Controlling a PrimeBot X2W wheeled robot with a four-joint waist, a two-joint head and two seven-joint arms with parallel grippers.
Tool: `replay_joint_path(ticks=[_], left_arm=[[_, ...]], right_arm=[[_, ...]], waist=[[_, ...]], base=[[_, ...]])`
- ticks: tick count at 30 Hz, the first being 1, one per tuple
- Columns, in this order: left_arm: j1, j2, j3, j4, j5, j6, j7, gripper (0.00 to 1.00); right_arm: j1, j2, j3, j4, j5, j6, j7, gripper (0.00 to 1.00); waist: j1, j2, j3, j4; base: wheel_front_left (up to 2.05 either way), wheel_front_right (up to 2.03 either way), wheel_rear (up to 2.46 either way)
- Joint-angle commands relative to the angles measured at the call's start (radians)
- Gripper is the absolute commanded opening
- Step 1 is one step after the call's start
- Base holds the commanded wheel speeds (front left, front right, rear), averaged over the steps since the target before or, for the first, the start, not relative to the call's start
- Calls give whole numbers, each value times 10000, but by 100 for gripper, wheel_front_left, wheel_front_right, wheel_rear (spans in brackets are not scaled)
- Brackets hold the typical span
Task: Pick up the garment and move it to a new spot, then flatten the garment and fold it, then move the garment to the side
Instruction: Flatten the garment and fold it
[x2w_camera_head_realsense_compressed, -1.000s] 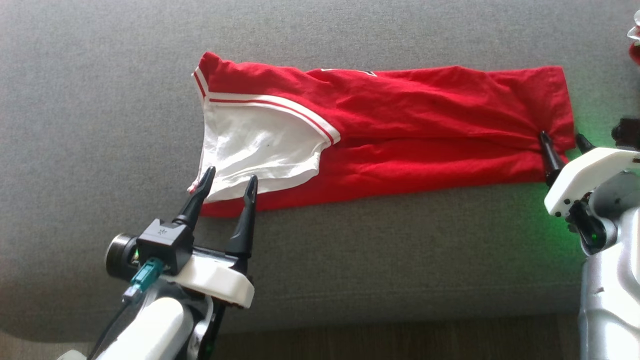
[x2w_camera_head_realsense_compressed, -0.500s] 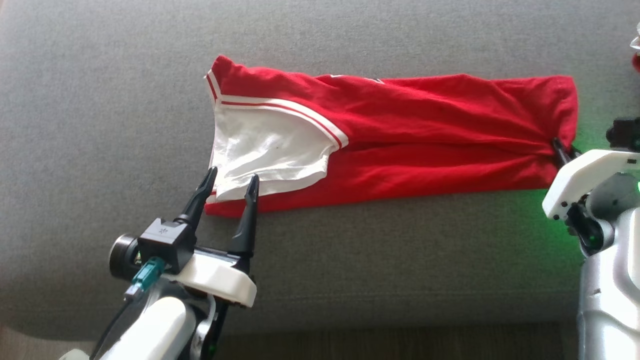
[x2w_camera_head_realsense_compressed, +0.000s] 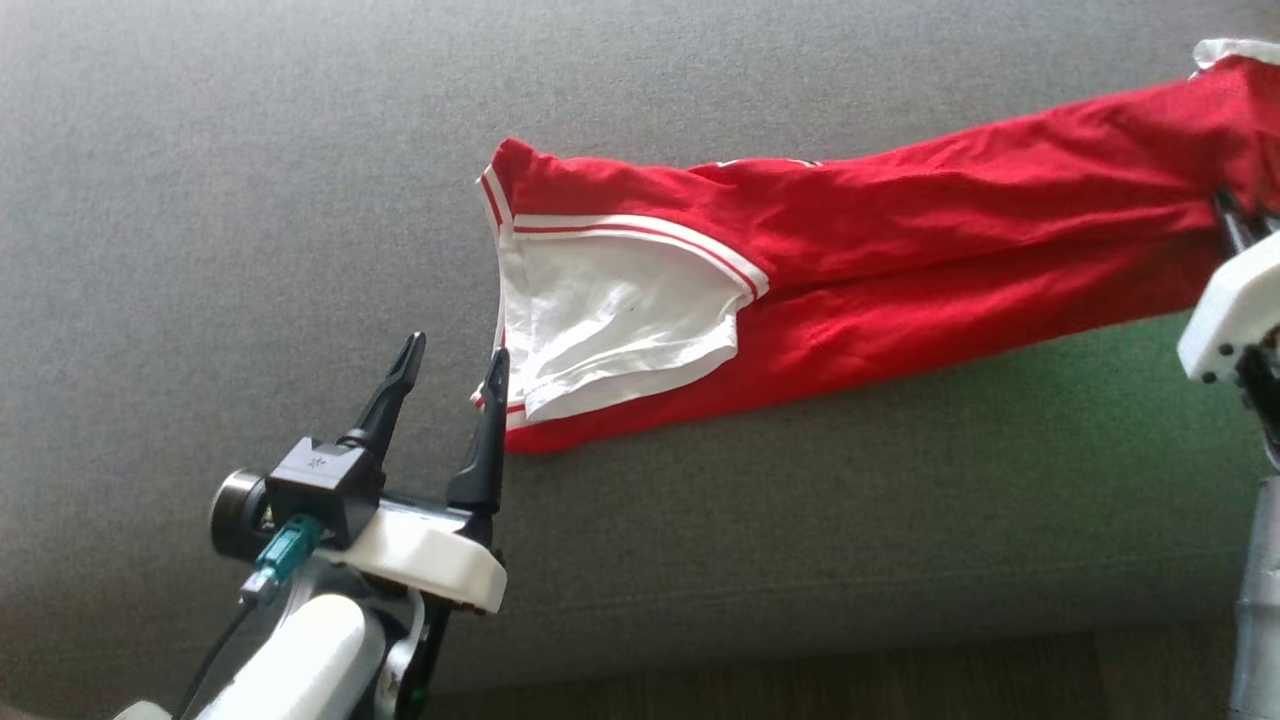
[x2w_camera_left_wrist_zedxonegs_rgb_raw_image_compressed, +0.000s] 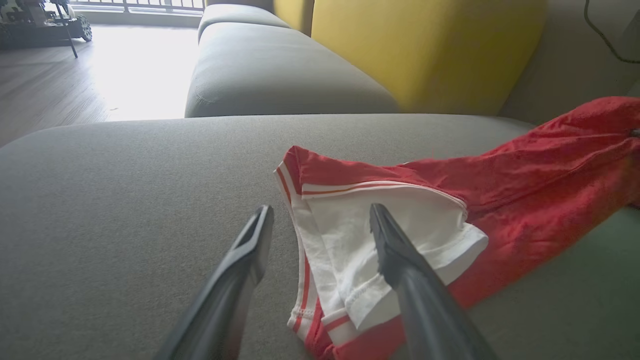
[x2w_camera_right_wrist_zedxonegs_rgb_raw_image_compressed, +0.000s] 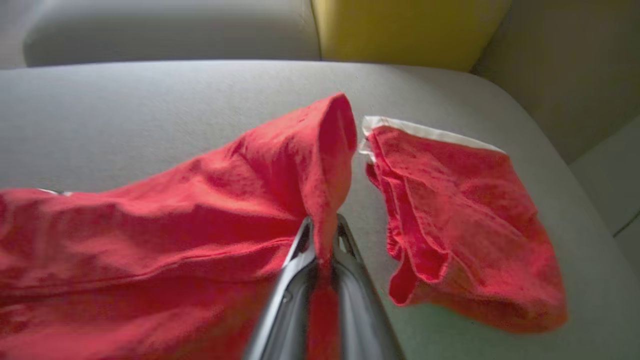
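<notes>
A red garment (x2w_camera_head_realsense_compressed: 900, 250) with a white part lies long across the grey sofa seat (x2w_camera_head_realsense_compressed: 250, 200). In the head view it runs from the middle of the frame up to the upper right corner. The white part, with thin red stripes, is in the middle. The red end lifts up off the seat at the right edge.

The right gripper (x2w_camera_right_wrist_zedxonegs_rgb_raw_image_compressed: 322, 225) is squeezed tight on that red end. At the bottom middle of the right wrist view, a fold of red cloth is pinched between its two dark fingers and sticks up above them. Just right of the fold lies another red cloth (x2w_camera_right_wrist_zedxonegs_rgb_raw_image_compressed: 465, 215) with a white edge. A bit of grey seat shows between the two.

The left gripper (x2w_camera_head_realsense_compressed: 455, 348) is at the lower left of the head view. Its fingers are spread wide and hold nothing. One finger is over the white corner of the garment, but I cannot tell if it touches. The other finger is over bare seat.

A yellow cushion (x2w_camera_left_wrist_zedxonegs_rgb_raw_image_compressed: 425, 45) stands behind the seat, at the top of the left wrist view. A wooden floor (x2w_camera_left_wrist_zedxonegs_rgb_raw_image_compressed: 50, 85) shows at the upper left.
</notes>
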Motion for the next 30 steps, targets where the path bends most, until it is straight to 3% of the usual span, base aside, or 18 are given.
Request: replay_joint_path(ticks=[1, 13, 30], left_arm=[[-9, 163, 408, -317, 112, 6, -122, 100], [57, 184, 220, -404, 151, 65, -14, 100], [210, -256, -62, -141, -25, -45, -56, 100]], right_arm=[[-272, -66, 429, -624, 402, -6, 163, 0], [-556, 702, 2745, -1862, 3277, -6, 1655, 0], [-1165, 818, 5441, 717, 6175, -6, 461, 0]], waist=[[0, -1, -60, -17], [0, -1, -381, 373], [0, -1, -648, 2291]], base=[[0, 0, 0], [0, 0, 0], [0, 0, 0]])
